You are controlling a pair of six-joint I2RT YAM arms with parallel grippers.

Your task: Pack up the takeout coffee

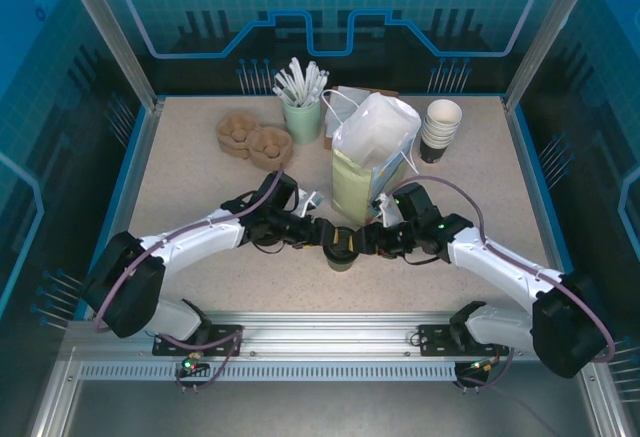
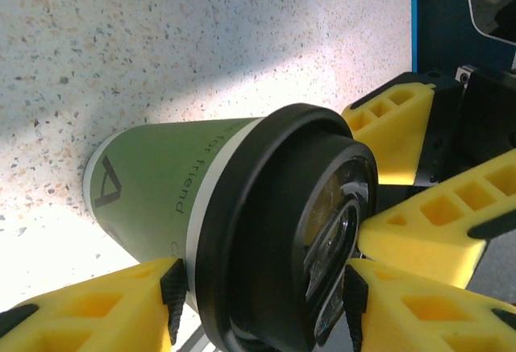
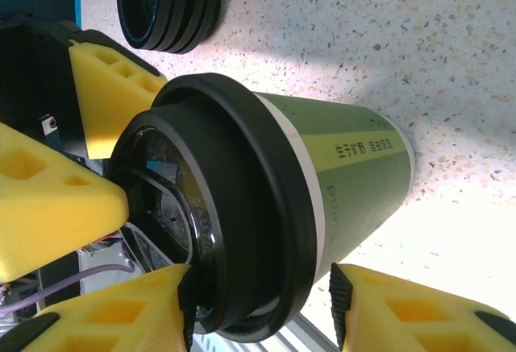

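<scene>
A green takeout coffee cup (image 1: 340, 254) with a black lid (image 2: 266, 231) stands on the table near the front middle. My left gripper (image 1: 322, 232) reaches it from the left and my right gripper (image 1: 362, 240) from the right. In the left wrist view the yellow fingers (image 2: 89, 312) straddle the lid from top to rim, with a thin gap at the rim side. The right gripper (image 3: 262, 304) straddles the lid (image 3: 234, 207) the same way, one pad at the lid's top, the other pad a little clear of the rim. The white and green paper bag (image 1: 370, 157) stands open behind.
A brown pulp cup carrier (image 1: 255, 137) lies back left. A green cup of white sticks (image 1: 300, 107) and a stack of paper cups (image 1: 440, 127) stand at the back. A stack of black lids (image 3: 169, 6) sits on the table close to the coffee cup.
</scene>
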